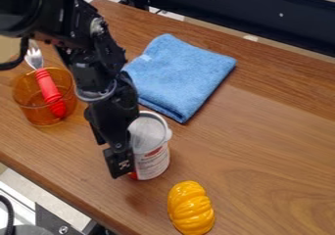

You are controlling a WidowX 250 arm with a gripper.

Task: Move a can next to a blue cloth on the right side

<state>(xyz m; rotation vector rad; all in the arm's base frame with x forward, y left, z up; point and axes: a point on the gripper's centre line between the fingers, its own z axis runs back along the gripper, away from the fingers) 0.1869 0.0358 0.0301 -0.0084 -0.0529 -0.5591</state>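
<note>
One amber see-through cup (29, 101) is at the far left of the wooden table (275, 155), with a fork (47, 87) leaning inside it, silver tines up and red handle down, its top end tipped toward the left. Just right of the cup, the black arm (98, 58) comes in from the upper left and slants down across the view, and its gripper (116, 126) hangs at the left side of the can (153, 153), overlapping its edge in the view. Whether the gripper is spread, pressed together or pinching the can, I cannot tell. The can looks close to upright, with a silvery top, a pale bit jutting from the right of its rim, and a white and red label; whether its base touches the wood is unclear. It is on the near side of the blue cloth (183, 77), below the cloth's lower left edge in the view. The cloth lies flat and folded behind it, reaching farther right, with a small pale tag at its left edge. Below and right of the can is a shiny, ridged, yellow-orange object (190, 207), near the bottom of the view. Along the top right runs a dark beam (242, 13), beyond the table's far edge.
</note>
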